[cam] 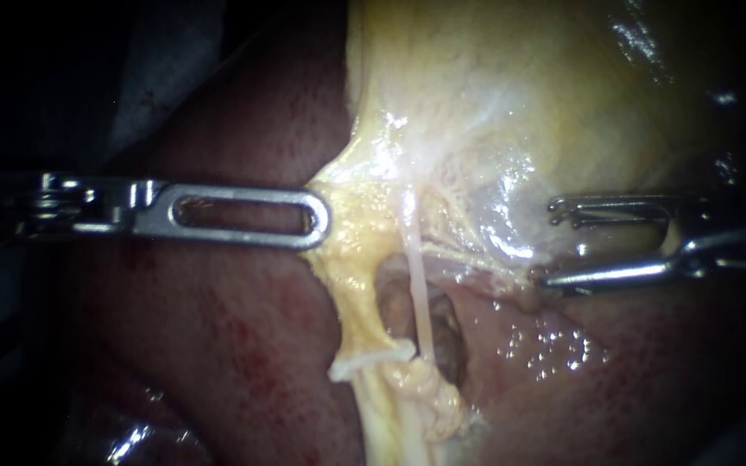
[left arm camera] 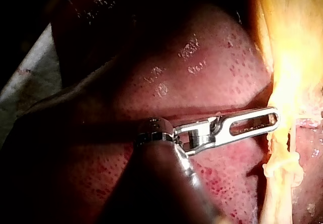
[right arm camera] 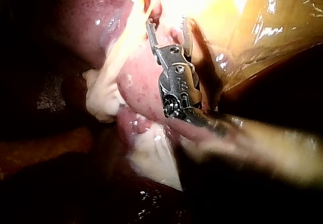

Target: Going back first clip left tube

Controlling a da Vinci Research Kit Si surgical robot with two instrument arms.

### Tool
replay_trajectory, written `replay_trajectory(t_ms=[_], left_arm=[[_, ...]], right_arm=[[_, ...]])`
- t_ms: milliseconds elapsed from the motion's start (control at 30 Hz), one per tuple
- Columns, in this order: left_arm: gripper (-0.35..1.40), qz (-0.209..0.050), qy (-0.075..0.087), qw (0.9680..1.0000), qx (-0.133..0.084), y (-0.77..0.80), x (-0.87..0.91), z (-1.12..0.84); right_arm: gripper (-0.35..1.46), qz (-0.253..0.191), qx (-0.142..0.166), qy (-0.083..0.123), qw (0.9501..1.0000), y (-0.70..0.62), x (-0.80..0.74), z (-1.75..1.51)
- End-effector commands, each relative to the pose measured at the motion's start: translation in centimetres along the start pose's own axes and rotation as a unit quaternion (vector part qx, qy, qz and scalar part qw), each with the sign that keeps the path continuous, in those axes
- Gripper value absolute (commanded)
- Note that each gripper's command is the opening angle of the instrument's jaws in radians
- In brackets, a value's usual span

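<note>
My left instrument (cam: 321, 220) comes in level from the left. Its slotted jaws are shut on the yellow tissue edge of the gallbladder (cam: 520, 103), as the left wrist view (left arm camera: 275, 119) also shows. A yellow left tube (cam: 357, 302) runs down from there, and a white clip (cam: 373, 358) lies across it. Beside it a thin white right tube (cam: 419, 293) crosses a dark hollow. My right instrument (cam: 546, 244) stands to the right of both tubes with its jaws open and nothing between them; it is also seen in the right wrist view (right arm camera: 168, 30).
Dark red liver (cam: 243, 345) fills the lower left and the lower right. A lump of pale yellow tissue (cam: 429, 397) bunches below the clip. Wet, glistening tissue (cam: 554, 349) lies under the right instrument's lower jaw.
</note>
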Motion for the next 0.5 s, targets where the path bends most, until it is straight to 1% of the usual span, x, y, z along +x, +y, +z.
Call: replay_trajectory(t_ms=[33,233,367,500], left_arm=[[-0.35,0.001,-0.001,1.0000,-0.002,0.02,0.02,0.03],[-0.35,0.004,-0.002,0.9999,-0.011,0.21,0.21,0.19],[-0.35,0.002,0.006,0.9999,-0.011,0.32,0.38,0.30],[-0.35,0.005,0.009,0.9999,-0.014,0.38,0.46,0.36]], right_arm=[[0.53,0.000,0.000,0.000,1.0000,-0.01,0.00,0.00],[0.53,0.000,0.001,0.000,1.0000,-0.01,0.00,0.00],[0.53,0.000,0.001,0.000,1.0000,-0.01,0.00,0.00],[0.53,0.000,0.001,0.000,1.0000,0.00,-0.01,-0.01]])
